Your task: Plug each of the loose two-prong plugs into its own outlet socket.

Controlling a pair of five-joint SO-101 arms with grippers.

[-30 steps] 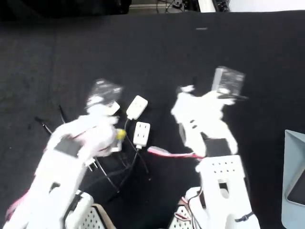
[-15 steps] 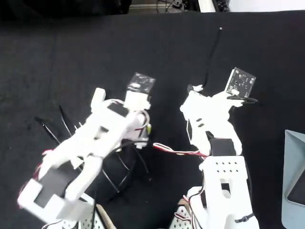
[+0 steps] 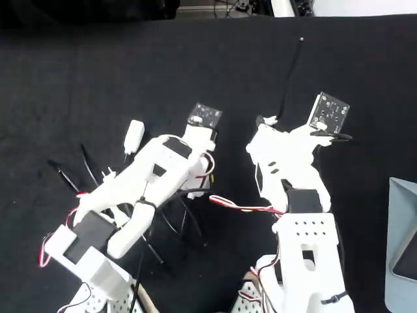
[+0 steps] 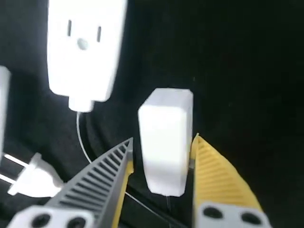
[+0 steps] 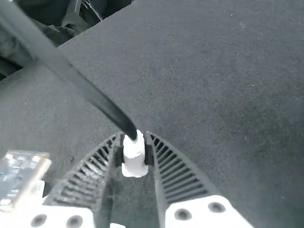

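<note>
Though right tool clamps plug, prongs are hidden.

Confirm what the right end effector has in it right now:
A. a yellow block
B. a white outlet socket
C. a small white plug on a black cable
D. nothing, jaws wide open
C: in the right wrist view the right end effector is shut on a small white plug, with a black cable running away from it.
</note>
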